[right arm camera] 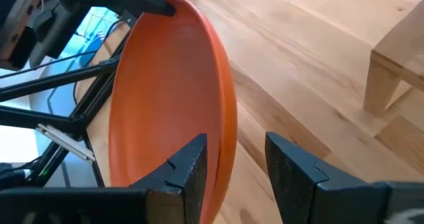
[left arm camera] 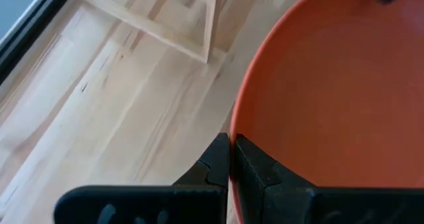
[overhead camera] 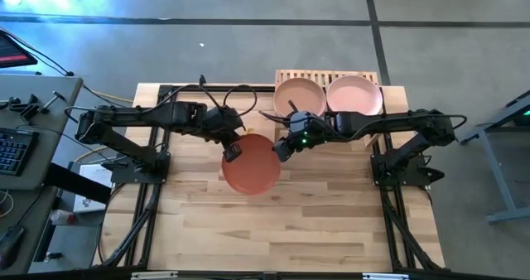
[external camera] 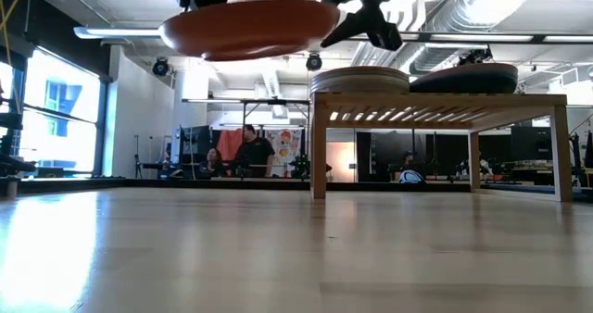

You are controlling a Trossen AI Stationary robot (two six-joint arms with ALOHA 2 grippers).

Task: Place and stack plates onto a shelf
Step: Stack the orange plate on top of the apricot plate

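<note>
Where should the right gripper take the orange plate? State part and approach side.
The thin rim on the right arm's side, clear of the left gripper. The orange plate hangs roughly level in the air, so come edge-on, one finger above, one below; the open right gripper straddles that rim.

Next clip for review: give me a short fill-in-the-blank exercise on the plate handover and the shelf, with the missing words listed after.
1. The left gripper is shut on the rim of the round matte ____ plate.
2. The right gripper is ____, its fingers straddling that plate's rim.
3. In the low view the plate hangs ____ the butcher-block tabletop, not touching it.
4. The low slatted light-wood shelf carries ____ piles of plates.

Missing words: terracotta-orange; open; above; two
</note>
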